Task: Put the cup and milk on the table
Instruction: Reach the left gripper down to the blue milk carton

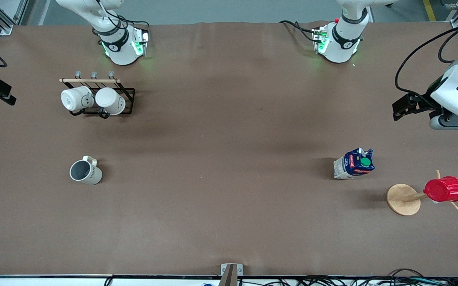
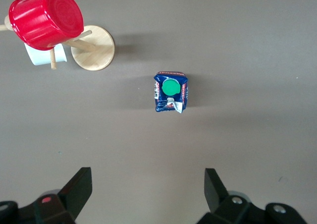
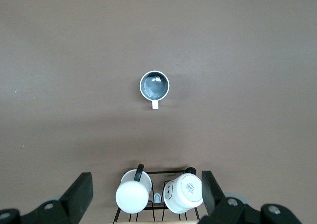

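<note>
Cream mug (image 1: pixel 86 172) and blue-white milk carton (image 1: pixel 354 164): both upright on brown tabletop (image 1: pixel 221 139), at eight and four o'clock. Task appears complete. Left gripper (image 2: pixel 148 194), right gripper (image 3: pixel 147 194): jaws apart, empty.

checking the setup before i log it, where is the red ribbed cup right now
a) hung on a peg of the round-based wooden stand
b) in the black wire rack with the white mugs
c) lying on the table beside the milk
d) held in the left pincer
a: the red ribbed cup sits on a peg of the wooden stand, off the table, near the milk.
</note>
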Tool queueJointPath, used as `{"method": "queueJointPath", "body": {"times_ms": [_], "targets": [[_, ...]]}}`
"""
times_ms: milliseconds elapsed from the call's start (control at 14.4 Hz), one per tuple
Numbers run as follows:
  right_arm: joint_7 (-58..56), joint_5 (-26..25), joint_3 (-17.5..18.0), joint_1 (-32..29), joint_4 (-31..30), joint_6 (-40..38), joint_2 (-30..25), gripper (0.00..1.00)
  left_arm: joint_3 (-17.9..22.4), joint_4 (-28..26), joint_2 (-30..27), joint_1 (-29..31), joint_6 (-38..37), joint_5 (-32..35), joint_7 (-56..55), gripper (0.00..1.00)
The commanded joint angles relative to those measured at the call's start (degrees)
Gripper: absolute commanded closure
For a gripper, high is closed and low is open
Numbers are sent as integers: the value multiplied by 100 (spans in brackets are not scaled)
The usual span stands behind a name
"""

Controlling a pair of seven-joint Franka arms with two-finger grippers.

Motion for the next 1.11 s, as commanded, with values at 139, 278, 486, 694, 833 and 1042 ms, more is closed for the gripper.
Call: {"method": "queueJointPath", "body": {"times_ms": [139, 278, 486, 694, 833, 1042], "targets": [[-305, 87, -46, -97, -167, 38, -167, 3, -4, 119, 54, 33, -86, 1, 84, 0], [-305, 87, -46, -115, -158, 108, -149, 3, 5, 145, 238, 42, -7, 19, -22, 0], [-297, 87, -38, -106, -167, 309, -140, 3, 14, 269, 730, 77, 291, -16, -47, 0], [-261, 87, -38, -98, -167, 433, -123, 3, 14, 207, 1099, 278, 477, -7, -135, 0], [-226, 87, -38, -80, -167, 433, -123, 3, 14, 189, 1293, 297, 765, -34, -372, 0], [-226, 87, -29, -71, -167, 495, -123, 3, -65, 180, 1582, 218, 942, 36, -961, 0]]}}
